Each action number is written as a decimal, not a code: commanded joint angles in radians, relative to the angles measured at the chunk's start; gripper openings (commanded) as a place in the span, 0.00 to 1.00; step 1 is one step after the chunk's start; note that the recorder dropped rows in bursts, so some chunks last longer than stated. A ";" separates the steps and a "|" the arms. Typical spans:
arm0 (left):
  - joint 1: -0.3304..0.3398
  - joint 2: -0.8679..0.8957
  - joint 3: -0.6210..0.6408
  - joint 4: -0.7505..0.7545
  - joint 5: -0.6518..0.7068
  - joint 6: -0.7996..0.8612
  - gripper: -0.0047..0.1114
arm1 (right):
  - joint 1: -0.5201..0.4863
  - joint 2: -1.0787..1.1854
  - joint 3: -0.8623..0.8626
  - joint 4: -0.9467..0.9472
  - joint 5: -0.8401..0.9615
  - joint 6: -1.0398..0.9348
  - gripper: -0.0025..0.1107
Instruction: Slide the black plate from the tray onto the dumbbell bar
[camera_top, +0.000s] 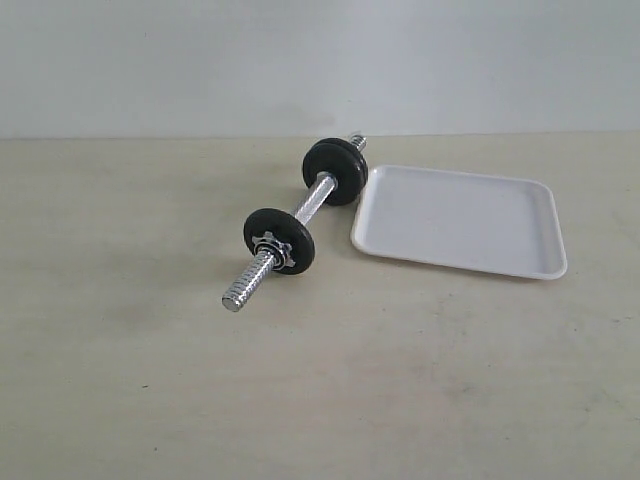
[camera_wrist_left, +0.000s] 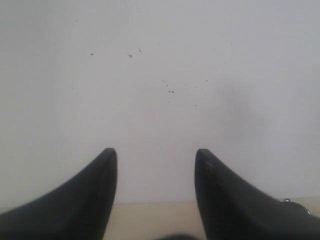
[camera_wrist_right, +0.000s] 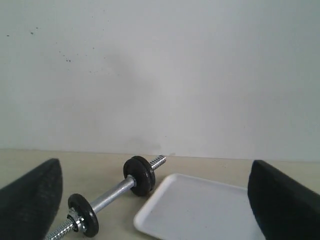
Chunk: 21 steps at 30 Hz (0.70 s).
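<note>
- Tray (camera_top: 460, 222) bare; far plate (camera_top: 335, 171) sits on bar (camera_top: 315, 198), just beside tray; near plate (camera_top: 279, 239) on bar too.
- Left gripper (camera_wrist_left: 156, 165) fingers apart, empty; right gripper (camera_wrist_right: 154, 165) wide, empty.
- Judgement: sliding looks done; keep arms clear, avoid rolling bar.
- Pale beige table (camera_top: 150, 380), plain white wall (camera_top: 150, 60).

- Ext. view: bright, even, diffuse light; only faint soft shadows under dumbbell bar (camera_top: 318, 197) & along tray (camera_top: 458, 220) near edge.
- Small highlights on chrome, no harsh glare; pic slightly soft, low-res.
- Left wrist view: wall (camera_wrist_left: 160, 75) evenly lit w/ one vague grey shadow patch; left gripper (camera_wrist_left: 155, 150) near-black, no surface detail, edges blurred.
- Right wrist view: right gripper (camera_wrist_right: 154, 161) out of focus; bar & tray fairly sharp.
</note>
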 joint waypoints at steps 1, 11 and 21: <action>0.003 -0.005 0.009 -0.022 -0.009 -0.017 0.43 | 0.000 -0.003 0.003 0.037 0.015 -0.041 0.81; 0.003 -0.005 0.025 -0.022 -0.013 -0.021 0.43 | 0.000 -0.002 0.003 0.039 0.066 -0.012 0.81; 0.003 -0.005 0.024 -0.022 -0.019 -0.021 0.43 | 0.000 -0.090 0.011 0.430 0.032 -0.597 0.81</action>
